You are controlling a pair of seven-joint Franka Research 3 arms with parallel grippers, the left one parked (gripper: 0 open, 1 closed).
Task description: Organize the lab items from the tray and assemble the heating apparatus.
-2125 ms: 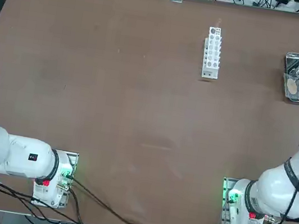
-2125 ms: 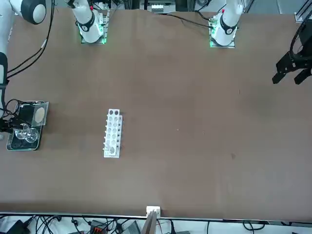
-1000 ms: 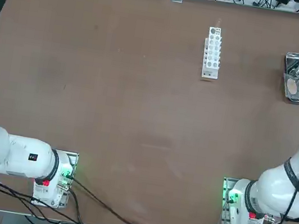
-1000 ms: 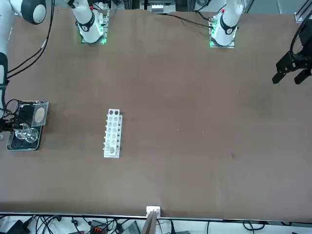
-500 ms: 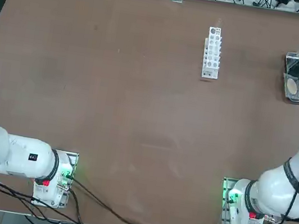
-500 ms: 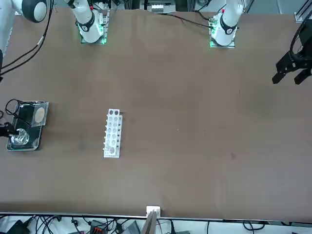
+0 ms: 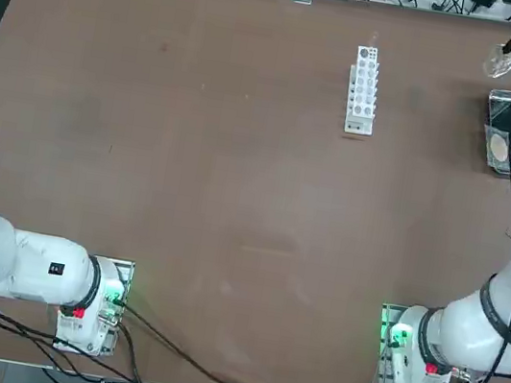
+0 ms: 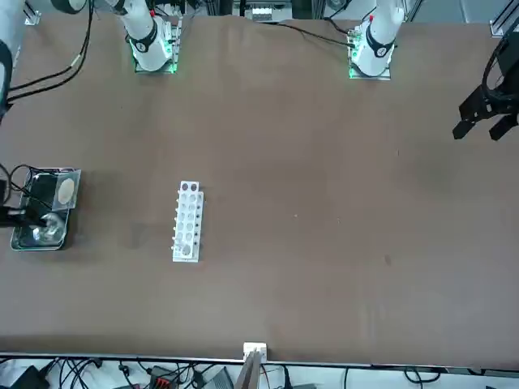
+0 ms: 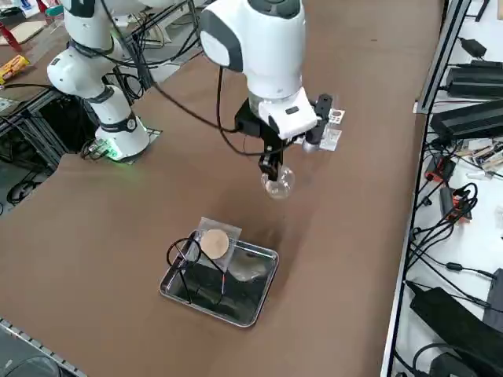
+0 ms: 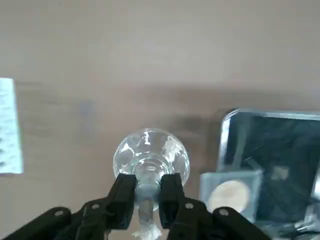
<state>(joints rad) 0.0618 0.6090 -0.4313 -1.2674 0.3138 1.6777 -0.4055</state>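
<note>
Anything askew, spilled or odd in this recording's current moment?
Only the mesh looks askew: it overhangs the tray's rim, with the tripod beside it. The right gripper holds the burner above the table; no spill shows.

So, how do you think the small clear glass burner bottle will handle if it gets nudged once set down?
The small clear glass burner bottle is probably fragile, being thin-looking clear glass. Its smooth, rounded body looks slippery and might slide or tip if pushed near the narrow neck.
</note>
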